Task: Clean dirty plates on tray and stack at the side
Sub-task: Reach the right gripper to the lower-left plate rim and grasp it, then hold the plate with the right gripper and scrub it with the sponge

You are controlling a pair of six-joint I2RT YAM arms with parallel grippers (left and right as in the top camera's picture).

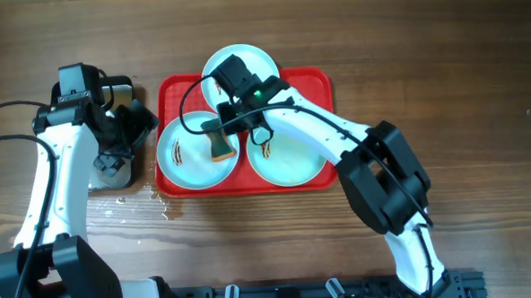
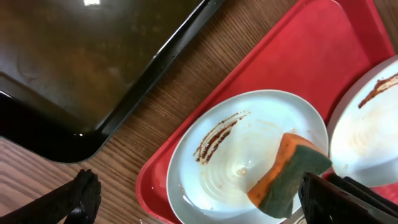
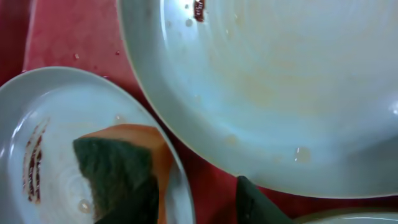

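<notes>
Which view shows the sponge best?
Left wrist: the sponge shows nearly whole, with its orange body and green scouring face, on a plate near a brown smear. Overhead shows it small, with little detail. Right wrist shows it close but cropped by the bottom edge.

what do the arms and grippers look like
Both the left arm and right arm have white links with bulky black joints and thin black cables looping alongside. The left gripper and right gripper are black, and a small green light glows near the right wrist.
</notes>
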